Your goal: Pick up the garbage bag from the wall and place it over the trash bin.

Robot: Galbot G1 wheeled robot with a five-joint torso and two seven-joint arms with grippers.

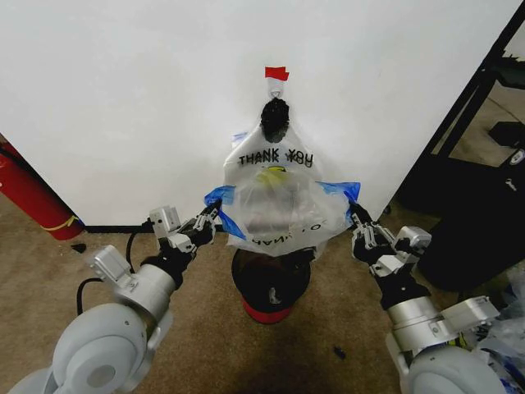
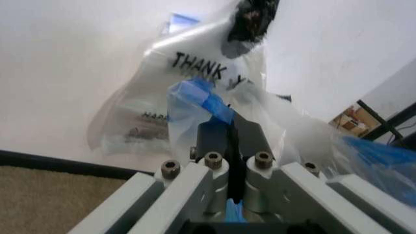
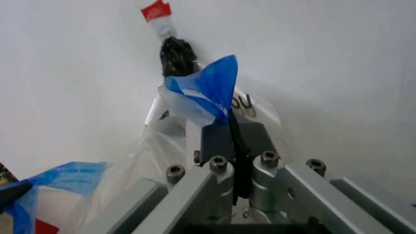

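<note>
One wall (image 1: 123, 98), white, with a black baseboard at its foot. One strip of red tape (image 1: 277, 73) is stuck high on it, and a dark hook (image 1: 275, 116) sits just below the tape.

One bag (image 1: 275, 201), thin and translucent, hangs from that hook by its bunched top. "THANK YOU" is printed in black across its upper face, with a yellow mark just under the lettering. A second bag is spread wide in front of it, its mouth held above the bin. Two blue strips mark the second bag's side edges, one at each gripper.

One bin (image 1: 271, 279), black mesh with a red base, stands on the carpet directly below the second bag, just out from the wall. Bare carpet lies open on both sides of the bin. One red extinguisher (image 1: 29, 197) leans at the wall well to the bin's left; a black frame (image 1: 467, 98) stands to the bin's right.

Two grippers. The left gripper (image 1: 212, 215) is clamped on the second bag's left blue edge, level with the hanging bag's lower half; the left wrist view shows its jaws pressed together on blue plastic (image 2: 204, 97). The right gripper (image 1: 356, 215) is clamped on the right blue edge at matching height; the right wrist view shows blue plastic (image 3: 206, 92) pinched between closed jaws.
</note>
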